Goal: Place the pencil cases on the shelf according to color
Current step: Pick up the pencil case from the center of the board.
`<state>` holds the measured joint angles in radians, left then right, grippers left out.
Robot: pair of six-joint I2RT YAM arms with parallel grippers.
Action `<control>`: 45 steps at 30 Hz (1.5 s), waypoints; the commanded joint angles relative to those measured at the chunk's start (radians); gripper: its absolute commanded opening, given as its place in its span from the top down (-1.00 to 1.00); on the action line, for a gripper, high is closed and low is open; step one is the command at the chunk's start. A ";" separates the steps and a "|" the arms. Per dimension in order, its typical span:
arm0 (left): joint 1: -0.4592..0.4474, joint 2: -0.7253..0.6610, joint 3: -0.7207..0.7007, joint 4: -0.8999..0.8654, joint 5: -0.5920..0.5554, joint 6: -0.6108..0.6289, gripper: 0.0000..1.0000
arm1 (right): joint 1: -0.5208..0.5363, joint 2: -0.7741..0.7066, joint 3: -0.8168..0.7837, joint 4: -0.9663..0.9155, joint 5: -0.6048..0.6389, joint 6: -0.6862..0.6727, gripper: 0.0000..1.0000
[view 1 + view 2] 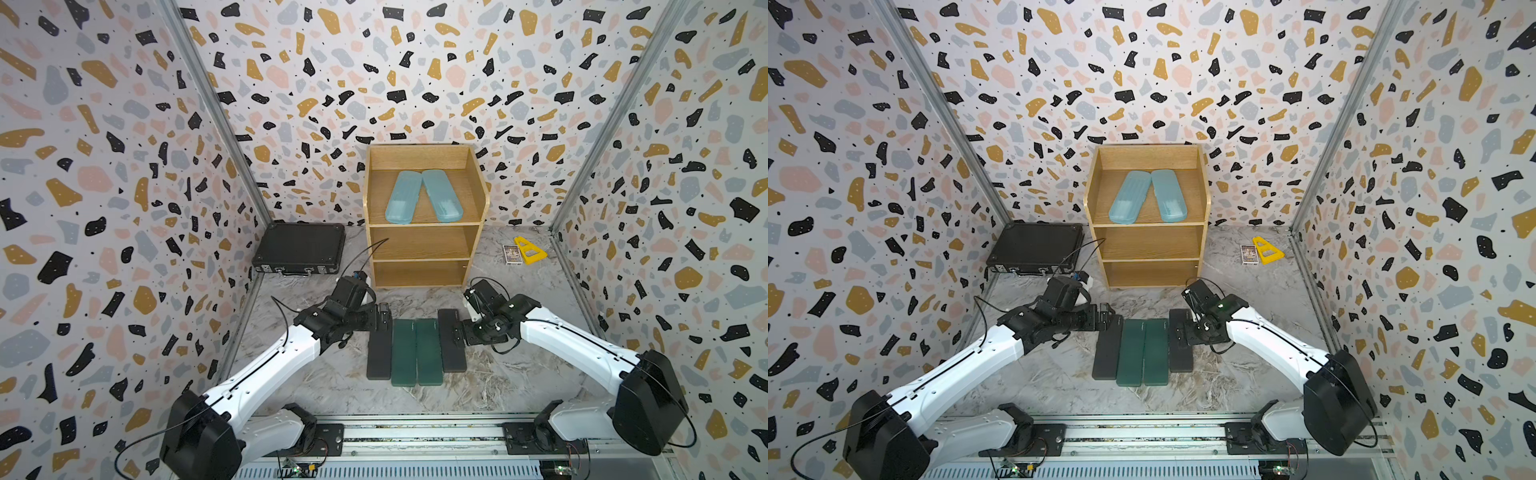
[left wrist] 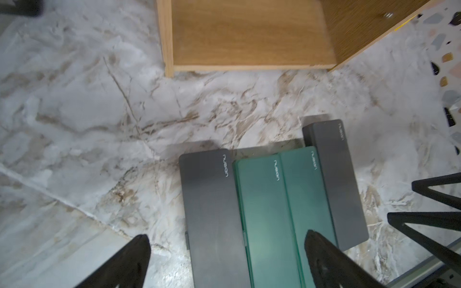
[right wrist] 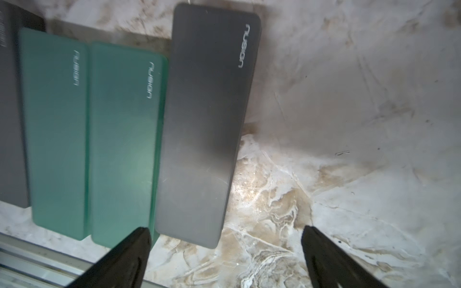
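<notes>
The two light blue pencil cases (image 1: 404, 197) are seen lying flat on the top tier of the shelf (image 1: 419, 245), well beyond both grippers, close together at their far ends and splayed apart at the near ends. Four more cases are lined up side by side on the tabletop (image 1: 519, 374) in the space between the grippers. The two green cases (image 1: 404, 353) are set in the middle, touching each other, and are flanked by the left black case (image 1: 379, 357) and the right black case (image 1: 454, 353). The left gripper (image 2: 227, 237) is held over the far part of the left black case, its jaws spread wide and nothing gripped. The right gripper (image 3: 225, 230) is likewise spread wide and empty, held over the right black case. Neither gripper touches its case. A black briefcase (image 1: 299, 249) is laid beyond the left gripper, beside the shelf. A yellow piece (image 1: 528, 250) and a small card box (image 1: 510, 254) are found beyond the right gripper
</notes>
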<state>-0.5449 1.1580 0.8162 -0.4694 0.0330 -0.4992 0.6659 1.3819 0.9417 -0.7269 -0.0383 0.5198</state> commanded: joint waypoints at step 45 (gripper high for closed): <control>0.002 0.071 -0.137 0.022 -0.127 -0.110 -0.99 | 0.009 -0.049 -0.118 0.185 0.045 0.022 -1.00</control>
<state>-0.5449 1.2598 0.6807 -0.4355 -0.0639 -0.6144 0.6662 1.3766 0.8162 -0.5373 0.0242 0.5388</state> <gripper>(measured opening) 0.993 0.995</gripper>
